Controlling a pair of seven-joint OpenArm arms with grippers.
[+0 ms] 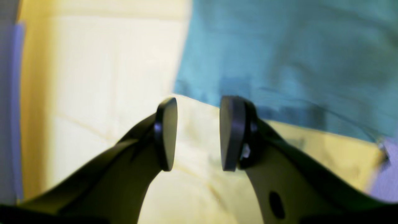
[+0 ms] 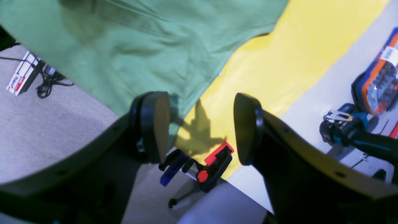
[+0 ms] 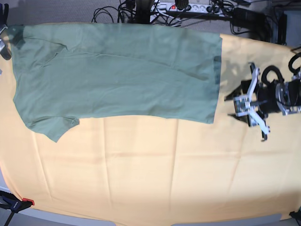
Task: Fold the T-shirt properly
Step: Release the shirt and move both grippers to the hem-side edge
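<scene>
Yellow table cloth [image 3: 141,179] bears the T-shirt [image 3: 117,70]; our left gripper [image 3: 235,101], jaws apart and empty, should pinch its hem squarely.

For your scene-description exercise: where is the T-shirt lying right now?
In the base view the T-shirt lies spread flat across the upper left of the yellow-orange table cloth, its hem facing the left gripper.

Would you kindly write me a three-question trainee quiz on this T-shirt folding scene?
1. True or false: the T-shirt is already folded into a small square.
2. The left gripper is: A) open beside the shirt's edge, B) shut on the shirt.
3. What colour is the table cloth?

Key: 1 false, it lies spread out; 2 A; 3 yellow-orange.
</scene>
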